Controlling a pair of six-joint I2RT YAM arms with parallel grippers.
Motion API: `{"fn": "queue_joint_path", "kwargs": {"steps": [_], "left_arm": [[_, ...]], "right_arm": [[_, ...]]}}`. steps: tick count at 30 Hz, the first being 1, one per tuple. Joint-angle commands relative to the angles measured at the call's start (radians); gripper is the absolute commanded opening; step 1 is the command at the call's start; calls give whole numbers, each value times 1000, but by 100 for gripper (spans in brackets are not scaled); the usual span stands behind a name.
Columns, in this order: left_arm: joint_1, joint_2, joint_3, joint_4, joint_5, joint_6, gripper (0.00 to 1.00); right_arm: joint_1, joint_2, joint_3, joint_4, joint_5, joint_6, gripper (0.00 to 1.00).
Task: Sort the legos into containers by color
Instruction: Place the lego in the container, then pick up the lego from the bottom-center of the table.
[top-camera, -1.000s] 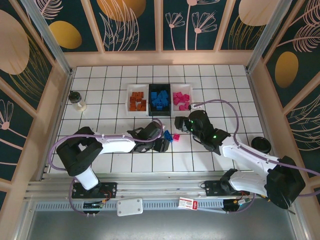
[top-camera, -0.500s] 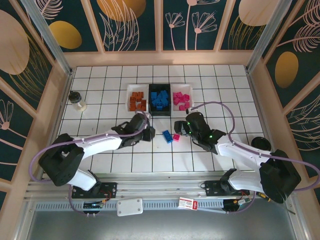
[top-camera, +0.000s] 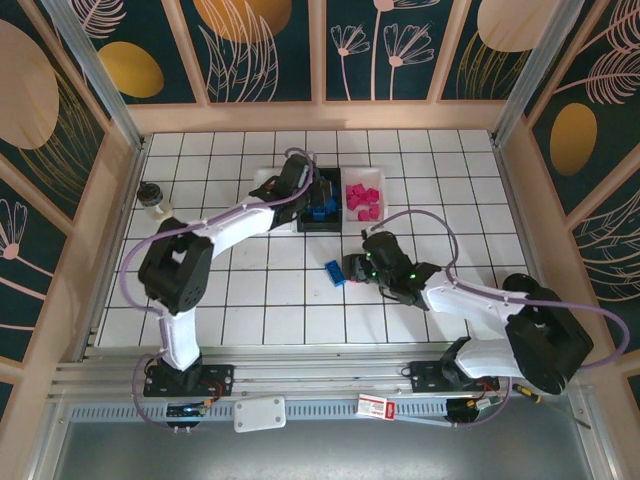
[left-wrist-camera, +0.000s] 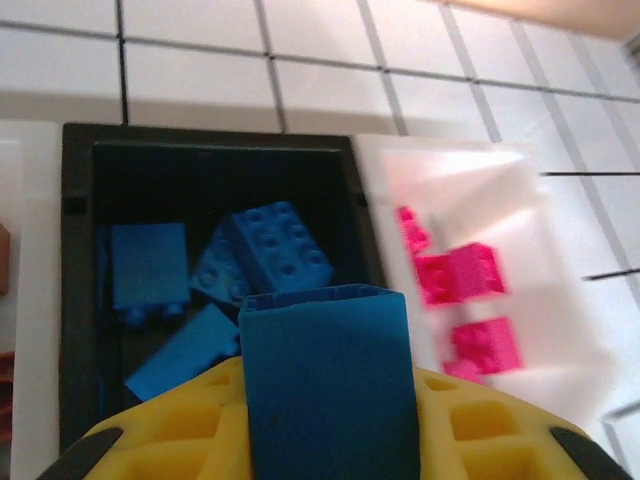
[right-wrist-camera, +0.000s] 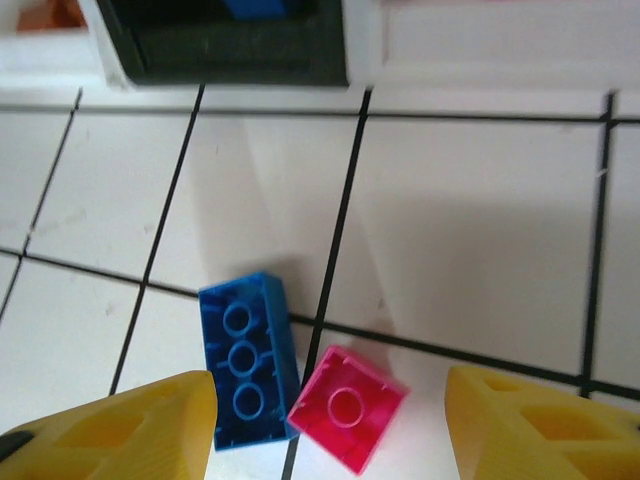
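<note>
My left gripper (top-camera: 303, 188) hangs over the black container (top-camera: 322, 224), shut on a blue lego (left-wrist-camera: 325, 385) that stands up between its yellow fingers (left-wrist-camera: 165, 440). Below it, several blue legos (left-wrist-camera: 275, 250) lie in the black container (left-wrist-camera: 210, 165). Pink legos (left-wrist-camera: 470, 285) lie in the white container (left-wrist-camera: 520, 200) to its right. The left white container (top-camera: 263, 180) is mostly hidden by my left arm. My right gripper (right-wrist-camera: 330, 430) is open and low over the tiles, with an upturned blue lego (right-wrist-camera: 248, 360) and a pink lego (right-wrist-camera: 347, 405) touching each other between its fingers. The blue one (top-camera: 334, 272) also shows from above.
A small clear jar with a dark lid (top-camera: 153, 200) stands at the left of the tiled floor (top-camera: 250, 290). Wooden walls enclose the floor on three sides. The right arm's cable (top-camera: 430, 215) loops above the tiles behind the right gripper.
My left arm swung from the middle of the floor up to the black container, shutting on and carrying the blue lego. My right gripper slid left and nearer, down over the two loose legos.
</note>
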Motion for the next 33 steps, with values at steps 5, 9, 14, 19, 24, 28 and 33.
{"fn": "queue_joint_path", "kwargs": {"steps": [5,9,14,19,24,28,33], "left_arm": [[10,36,144,-80,41,17,57],[9,-101,85,-50,69,8,79],[9,-332,-111,25,101,-30,98],[9,-531,-306,44,58,-45,99],[9,-668,-429,5,-9,-34,98],[10,-744,-522,-11,-57,-36,99],[9,-804,-597,-23,-100,-38,99]], "right_arm": [[81,161,123,-8,23,-80,63],[88,257,188,-21,58,-109,64],[82,338,232,-51,78,-131,64],[87,391,257,-65,65,-150,62],[96,432,285,-75,54,-170,54],[98,459,303,-76,37,-174,42],[97,383,304,-23,-1,-169,23]]}}
